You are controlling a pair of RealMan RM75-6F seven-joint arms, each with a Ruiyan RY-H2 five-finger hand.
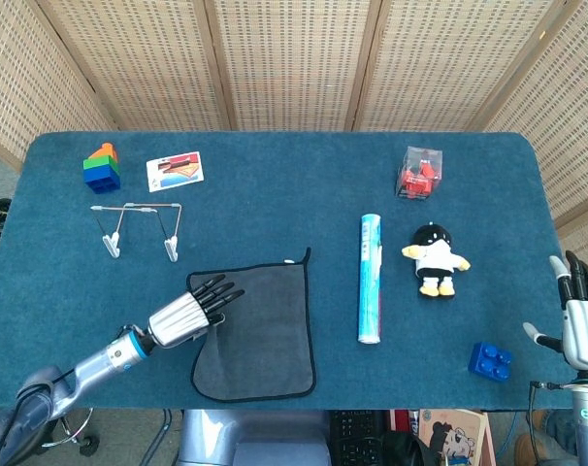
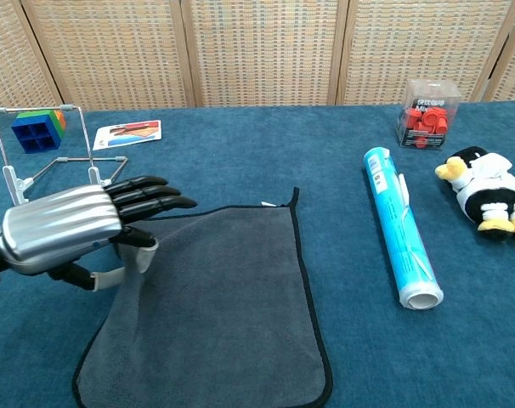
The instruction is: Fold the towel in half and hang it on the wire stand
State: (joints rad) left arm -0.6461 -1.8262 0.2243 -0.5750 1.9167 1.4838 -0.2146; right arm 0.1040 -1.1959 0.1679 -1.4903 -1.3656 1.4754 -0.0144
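Note:
A dark grey towel [image 1: 265,330] [image 2: 232,314] lies near the table's front edge, left of centre. My left hand [image 1: 187,313] [image 2: 70,229] is at its left edge, fingers stretched out over the cloth and thumb under it. It pinches that edge, which is raised off the table. The wire stand [image 1: 139,228] [image 2: 49,161] stands upright behind and to the left of the towel, apart from it. At the far right, off the table's edge, my right hand [image 1: 583,325] points forward, level, with fingers apart and holds nothing; only the head view shows it.
A blue tube [image 1: 371,277] [image 2: 400,225] lies right of the towel, with a penguin plush [image 1: 435,259] [image 2: 487,200] beyond it. A blue brick [image 1: 490,360] sits front right. A clear box of red parts [image 1: 419,173], stacked blocks [image 1: 102,167] and a card [image 1: 175,171] sit at the back.

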